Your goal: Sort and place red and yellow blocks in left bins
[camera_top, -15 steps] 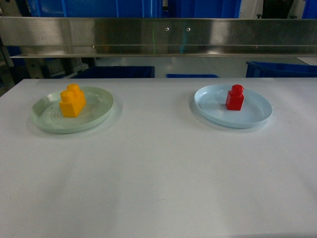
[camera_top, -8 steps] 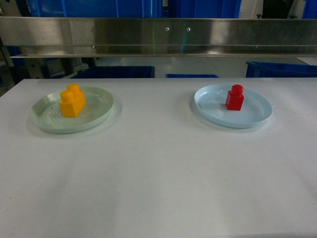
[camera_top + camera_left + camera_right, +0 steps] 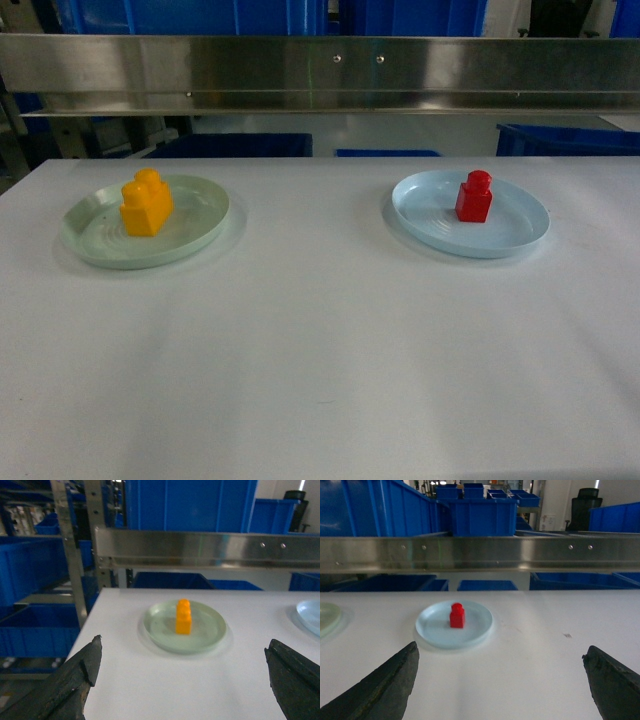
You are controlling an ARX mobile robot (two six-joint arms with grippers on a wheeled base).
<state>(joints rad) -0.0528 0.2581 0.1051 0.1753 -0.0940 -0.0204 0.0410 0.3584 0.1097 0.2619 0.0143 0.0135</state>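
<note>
Wrist views: one block sits ahead of each wide-open, empty gripper.

You see a plain white desk. On it the orange-yellow block sits on a pale green plate marked with faint concentric rings. To the right of that plate, the glossy red block sits on a pale blue plate with the same ringed pattern. Behind the plates you have a brushed silver metal rail and bright-blue crates. The fingers at your left wrist are matte black, as are those at the right.
</note>
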